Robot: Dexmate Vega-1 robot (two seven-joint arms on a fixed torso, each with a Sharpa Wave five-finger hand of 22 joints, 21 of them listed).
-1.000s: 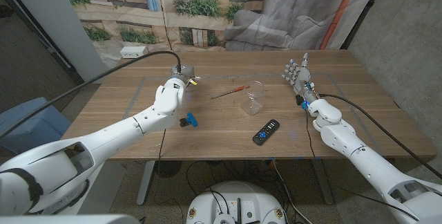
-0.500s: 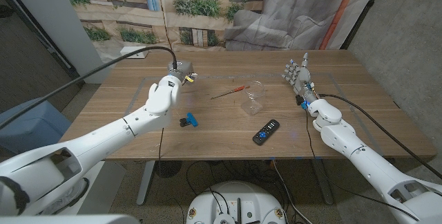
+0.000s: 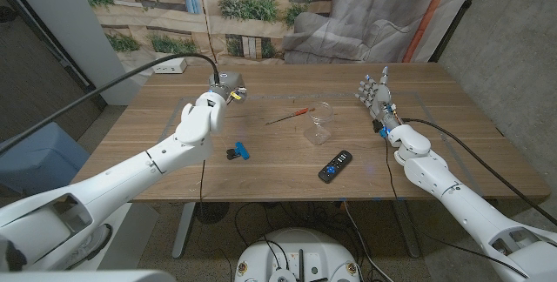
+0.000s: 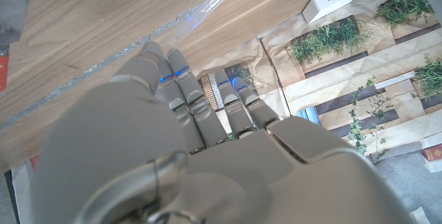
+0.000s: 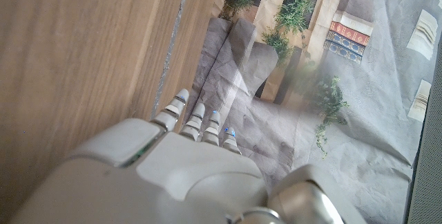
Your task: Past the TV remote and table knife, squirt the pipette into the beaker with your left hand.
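**Red-handled tool lying crosswise on the wooden counter**

Tool, thin, with a red handle, is lying on the brown wooden counter [image 3: 261,164], its long axis running diagonally, the red end pointing toward the clear glass beaker [image 3: 319,124] just beside it. A black TV remote with blue buttons [image 3: 335,166] is sitting nearer the front edge, angled the same way. A small blue and black object [image 3: 238,151] is resting near the left forearm. The white left hand [image 3: 228,90] is hovering over the far left part of the counter, fingers curled inward, grasping the clear pipette. The white right hand [image 3: 374,93] is hovering near the right side, fingers extended and released.
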